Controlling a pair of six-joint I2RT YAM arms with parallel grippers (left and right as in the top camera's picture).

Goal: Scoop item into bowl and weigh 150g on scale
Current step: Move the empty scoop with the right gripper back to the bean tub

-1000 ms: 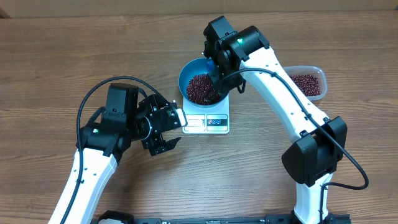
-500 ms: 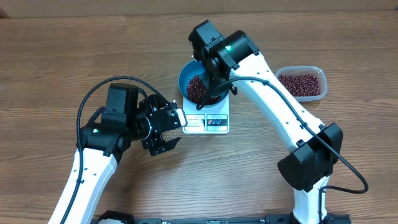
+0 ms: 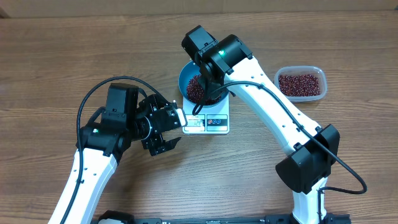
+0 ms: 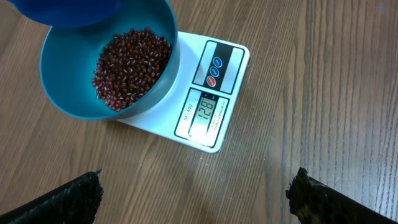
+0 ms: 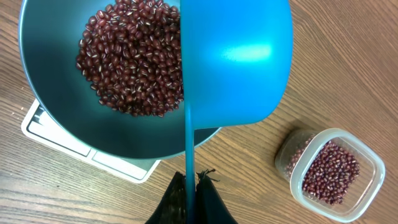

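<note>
Your right pincer (image 5: 191, 186) is clenched on the thin handle of the blue scoop (image 5: 236, 62), which hangs tilted across the rim of the bowl (image 5: 56, 134). The beans (image 5: 130, 56) lie piled in that bowl, which sits on the scale (image 4: 214, 74). Your left pincer (image 4: 193, 190) is released, jaws wide, just near-left of the scale's edge. Bare table (image 3: 50, 56) spreads far and left. The left wrist view shows the display, reading 128. Only the right wrist and overhead views show the tub (image 5: 287, 160) of beans, to the right and well apart.
</note>
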